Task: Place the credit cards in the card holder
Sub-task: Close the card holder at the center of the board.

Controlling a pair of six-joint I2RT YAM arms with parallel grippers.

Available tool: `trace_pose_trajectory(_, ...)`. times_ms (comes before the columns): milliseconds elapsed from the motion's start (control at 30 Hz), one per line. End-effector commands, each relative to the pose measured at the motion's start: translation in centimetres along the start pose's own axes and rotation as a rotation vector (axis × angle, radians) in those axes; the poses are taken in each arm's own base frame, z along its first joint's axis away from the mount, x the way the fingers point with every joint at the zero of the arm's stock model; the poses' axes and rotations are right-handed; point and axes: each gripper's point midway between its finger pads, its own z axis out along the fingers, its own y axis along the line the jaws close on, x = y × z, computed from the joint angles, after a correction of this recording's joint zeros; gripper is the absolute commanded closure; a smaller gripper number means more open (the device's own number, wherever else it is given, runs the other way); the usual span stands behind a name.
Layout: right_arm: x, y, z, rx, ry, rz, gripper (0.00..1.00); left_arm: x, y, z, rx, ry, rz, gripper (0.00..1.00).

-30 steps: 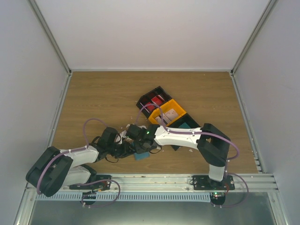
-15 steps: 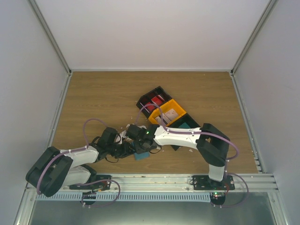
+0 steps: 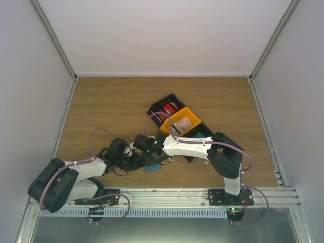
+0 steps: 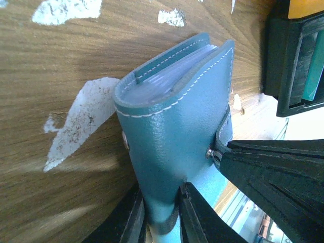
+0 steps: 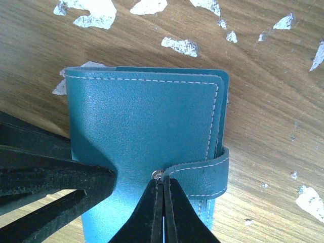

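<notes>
The card holder (image 3: 152,168) is a teal-blue wallet on the wood near the front edge, between both grippers. In the left wrist view the card holder (image 4: 172,116) stands folded, with pale pocket slots (image 4: 169,71) showing between its covers. My left gripper (image 4: 162,215) is shut on its lower cover. In the right wrist view my right gripper (image 5: 163,185) is shut on the end of the snap strap (image 5: 202,174), beside the metal stud on the card holder (image 5: 142,116). Red credit cards (image 3: 167,109) lie in a black bin. A pale card (image 3: 184,123) lies in the yellow bin.
A row of bins, black (image 3: 163,103), yellow (image 3: 191,115) and black (image 3: 192,158), runs diagonally right of centre. A green-teal block (image 3: 199,135) sits in one and shows in the left wrist view (image 4: 314,66). White scraps (image 5: 91,12) speckle the wood (image 4: 76,121).
My right arm's wrist and elbow have shifted slightly to the left. The left arm and the card holder have stayed in place.
</notes>
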Motion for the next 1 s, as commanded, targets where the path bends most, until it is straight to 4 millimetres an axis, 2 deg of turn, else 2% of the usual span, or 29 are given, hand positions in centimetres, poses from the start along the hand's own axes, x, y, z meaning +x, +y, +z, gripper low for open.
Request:
trace_pose_trajectory(0,0.5,0.7,1.9,0.009,0.032,-0.022,0.99,0.1,1.0,0.1,-0.024,-0.012,-0.007,0.81)
trace_pose_trajectory(233,0.3,1.4,2.3,-0.007,0.048,0.021,0.93,0.2,0.9,0.1,-0.012,-0.013,-0.012,0.82)
trace_pose_trajectory(400,-0.2,2.1,1.6,-0.042,0.026,0.051,0.89,0.1,0.6,0.0,0.002,-0.014,-0.017,0.82)
trace_pose_trajectory(600,-0.4,1.8,0.5,-0.043,0.008,0.072,0.88,0.2,0.7,0.0,0.000,-0.015,-0.013,0.82)
trace_pose_trajectory(767,-0.5,1.6,-0.1,-0.039,-0.005,0.076,0.81,0.2,0.8,0.0,-0.002,-0.015,-0.014,0.82)
trace_pose_trajectory(967,-0.3,1.3,-0.6,-0.035,-0.001,0.081,0.84,0.2,0.9,0.0,-0.004,-0.016,-0.013,0.82)
